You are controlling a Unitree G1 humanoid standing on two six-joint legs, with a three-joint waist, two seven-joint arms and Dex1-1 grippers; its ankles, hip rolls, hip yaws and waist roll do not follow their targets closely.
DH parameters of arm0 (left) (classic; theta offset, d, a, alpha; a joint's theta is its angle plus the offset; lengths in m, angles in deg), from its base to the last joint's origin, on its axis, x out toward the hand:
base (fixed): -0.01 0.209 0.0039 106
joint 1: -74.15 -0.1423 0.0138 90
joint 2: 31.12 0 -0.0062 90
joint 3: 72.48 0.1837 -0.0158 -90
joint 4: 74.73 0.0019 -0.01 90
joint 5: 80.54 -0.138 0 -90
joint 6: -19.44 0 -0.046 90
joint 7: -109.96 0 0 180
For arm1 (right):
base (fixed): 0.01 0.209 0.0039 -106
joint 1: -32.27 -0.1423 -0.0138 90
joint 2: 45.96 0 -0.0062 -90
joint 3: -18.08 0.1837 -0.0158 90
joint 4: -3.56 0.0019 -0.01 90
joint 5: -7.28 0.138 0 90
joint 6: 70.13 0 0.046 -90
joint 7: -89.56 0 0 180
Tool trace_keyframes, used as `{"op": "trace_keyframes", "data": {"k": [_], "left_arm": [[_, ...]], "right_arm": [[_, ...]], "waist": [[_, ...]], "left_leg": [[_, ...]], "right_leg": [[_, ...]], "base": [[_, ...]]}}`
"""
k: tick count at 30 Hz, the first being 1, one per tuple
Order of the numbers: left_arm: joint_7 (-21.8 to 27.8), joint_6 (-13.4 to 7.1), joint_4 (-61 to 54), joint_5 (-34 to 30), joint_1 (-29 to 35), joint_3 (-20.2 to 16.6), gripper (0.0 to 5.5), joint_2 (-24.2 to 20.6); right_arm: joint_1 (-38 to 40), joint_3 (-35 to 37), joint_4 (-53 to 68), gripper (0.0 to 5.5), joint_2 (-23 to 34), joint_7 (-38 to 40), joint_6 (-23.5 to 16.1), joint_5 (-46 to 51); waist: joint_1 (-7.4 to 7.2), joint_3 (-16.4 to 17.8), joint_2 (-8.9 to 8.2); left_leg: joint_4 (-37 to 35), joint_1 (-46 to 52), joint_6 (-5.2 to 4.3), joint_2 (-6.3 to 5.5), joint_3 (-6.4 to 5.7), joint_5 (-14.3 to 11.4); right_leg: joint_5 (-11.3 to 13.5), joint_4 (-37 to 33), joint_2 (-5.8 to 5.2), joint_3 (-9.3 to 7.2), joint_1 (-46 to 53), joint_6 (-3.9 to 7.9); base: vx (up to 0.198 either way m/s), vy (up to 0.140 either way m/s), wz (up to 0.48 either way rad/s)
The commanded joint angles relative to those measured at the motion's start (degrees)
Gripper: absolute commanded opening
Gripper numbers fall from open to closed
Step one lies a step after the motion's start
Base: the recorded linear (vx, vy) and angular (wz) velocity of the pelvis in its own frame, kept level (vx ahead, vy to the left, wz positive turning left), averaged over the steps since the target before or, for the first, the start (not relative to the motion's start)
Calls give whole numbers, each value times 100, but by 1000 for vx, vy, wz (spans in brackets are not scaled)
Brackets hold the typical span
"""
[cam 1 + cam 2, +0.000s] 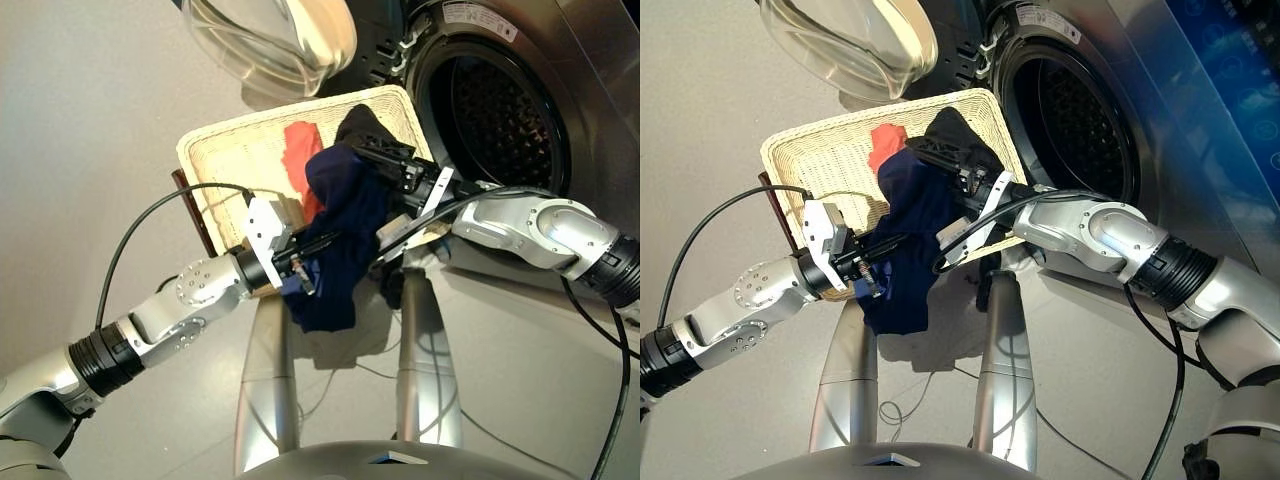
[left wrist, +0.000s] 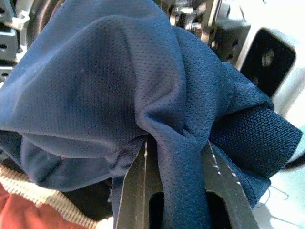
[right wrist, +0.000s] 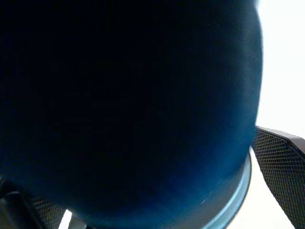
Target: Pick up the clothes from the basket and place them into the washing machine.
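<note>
A navy blue garment [image 1: 340, 225] hangs in the air over the near edge of the cream wicker basket [image 1: 235, 150]. My left gripper [image 1: 318, 248] is shut on its middle; the left wrist view shows the cloth [image 2: 143, 86] pinched between both fingers [image 2: 140, 191]. My right gripper [image 1: 378, 152] is at the garment's top, and the navy cloth [image 3: 128, 105] fills its wrist view. A red-orange garment [image 1: 298, 148] and a black one [image 1: 360, 122] lie in the basket. The washing machine [image 1: 570, 60] stands at the back right, its drum [image 1: 500, 110] open.
The machine's glass door [image 1: 270, 40] hangs open beyond the basket's far side. A black cable [image 1: 150, 230] loops from my left arm, and another cable [image 1: 610, 400] runs along my right arm. A dark brown edge [image 1: 195, 215] shows under the basket's left corner.
</note>
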Motion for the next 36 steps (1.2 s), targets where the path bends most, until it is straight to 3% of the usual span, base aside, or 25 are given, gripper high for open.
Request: {"op": "trace_keyframes", "data": {"k": [1,4,5,6,13,19,26,30,32,33,34,36], "left_arm": [[67,-227,-576,71,403,-55,0,59],[20,-225,-585,61,519,-16,0,102],[-3,-233,-571,59,550,-13,0,128],[-21,-240,-556,43,564,-25,0,163],[-145,-297,-507,-133,361,-337,0,157],[-379,-552,-423,-364,-277,-1238,0,206],[-1027,-894,-59,-1107,-1131,-2463,0,818],[-1820,-1003,259,-1938,-1379,-2952,0,1502],[-2144,-986,415,-2290,-1372,-3023,0,1877],[-2231,-979,430,-2415,-1327,-3016,211,2000],[-2297,-946,440,-2500,-1325,-3025,550,2155],[-2476,-897,413,-2813,-1268,-3019,550,2338]], "right_arm": [[-678,-196,514,550,-77,7,-108,-35],[-783,-246,486,550,-244,5,-90,-54],[-800,-273,503,179,-300,-33,-100,-28],[-790,-261,516,0,-337,-65,-105,13],[-417,-57,580,0,-247,-142,-120,300],[1115,1083,552,0,-80,64,-115,803],[2784,2429,559,0,-328,236,-221,1535],[3230,2800,582,0,-864,38,-333,2820],[3292,2801,515,0,-1212,-266,-398,3982],[3299,2789,458,0,-1376,-403,-422,4527],[3355,2741,410,0,-1629,-798,-442,5643],[3364,2706,253,0,-1916,-947,-421,6513]], "waist": [[47,-51,85],[53,-44,84],[51,-40,80],[49,-42,81],[49,-34,81],[40,12,84],[25,95,77],[13,158,49],[9,189,23],[10,200,14],[20,213,3],[20,241,-18]], "left_leg": [[-24,-234,65,126,-283,127],[-34,-241,65,128,-277,134],[-34,-253,65,130,-274,139],[-31,-263,65,134,-268,138],[-42,-286,56,120,-251,154],[-80,-284,67,129,-229,180],[-110,-274,87,141,-202,170],[-87,-304,101,139,-191,181],[-55,-344,109,137,-197,193],[-41,-362,111,136,-200,207],[-34,-380,115,138,-213,219],[1,-394,128,138,-216,225]], "right_leg": [[-221,123,-124,185,216,-85],[-202,111,-119,188,212,-81],[-195,108,-117,191,202,-80],[-194,104,-117,192,194,-82],[-178,92,-116,193,168,-80],[-160,79,-120,192,184,-77],[-156,38,-108,165,213,-95],[-146,51,-92,166,169,-119],[-140,82,-78,163,136,-136],[-134,99,-75,157,122,-146],[-129,106,-70,162,105,-157],[-123,144,-66,165,89,-167]], "base": [[0,0,0],[0,0,0],[0,0,0],[0,0,0],[0,0,0],[0,0,0],[0,0,0],[0,0,0],[0,0,0],[0,0,0],[0,0,0],[0,0,0]]}}
